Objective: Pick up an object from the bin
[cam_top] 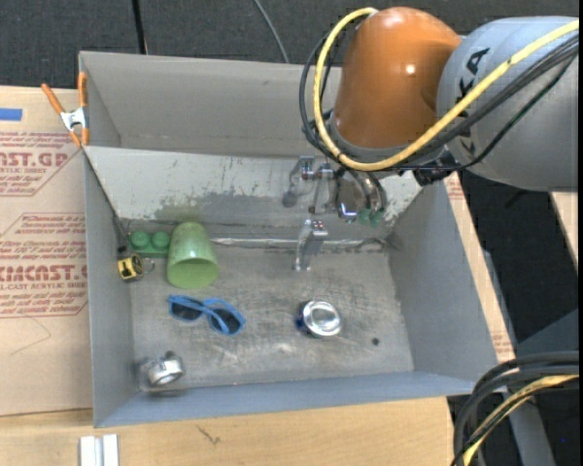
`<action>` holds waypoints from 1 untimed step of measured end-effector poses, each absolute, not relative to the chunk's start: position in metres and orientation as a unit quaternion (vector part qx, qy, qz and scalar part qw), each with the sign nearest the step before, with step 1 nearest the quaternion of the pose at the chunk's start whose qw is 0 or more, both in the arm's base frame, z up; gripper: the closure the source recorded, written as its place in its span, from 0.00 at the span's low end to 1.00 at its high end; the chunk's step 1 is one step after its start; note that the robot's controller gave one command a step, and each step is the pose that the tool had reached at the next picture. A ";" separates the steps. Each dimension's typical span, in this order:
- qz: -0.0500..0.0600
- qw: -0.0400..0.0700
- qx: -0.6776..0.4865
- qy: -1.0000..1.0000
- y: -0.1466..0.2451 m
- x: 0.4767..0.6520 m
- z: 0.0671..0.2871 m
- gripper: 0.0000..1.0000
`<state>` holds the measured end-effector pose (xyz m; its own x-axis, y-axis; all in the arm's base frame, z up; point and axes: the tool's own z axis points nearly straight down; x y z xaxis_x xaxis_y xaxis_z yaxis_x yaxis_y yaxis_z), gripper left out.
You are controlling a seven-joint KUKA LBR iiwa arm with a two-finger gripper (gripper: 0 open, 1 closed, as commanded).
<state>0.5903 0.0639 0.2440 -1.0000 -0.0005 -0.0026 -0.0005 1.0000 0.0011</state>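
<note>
I have the gripper [307,249] down over bare floor toward the back right of the grey bin [107,212], and I cannot tell whether it is open or closed. The nearest thing is a round silver can [320,318], lying just in front of it. Blue sunglasses [206,314] and an overturned green cup [189,255] lie further left, well apart from it

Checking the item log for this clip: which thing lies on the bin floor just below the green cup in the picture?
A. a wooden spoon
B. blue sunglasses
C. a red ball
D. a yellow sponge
B: the blue sunglasses lie just below the green cup, with a small gap between the two.
</note>
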 end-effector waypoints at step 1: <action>-0.001 -0.003 0.102 0.995 -0.012 0.557 0.142 0.00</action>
<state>0.5565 -0.0124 0.1418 -0.9794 0.2021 0.0059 0.2021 0.9794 -0.0025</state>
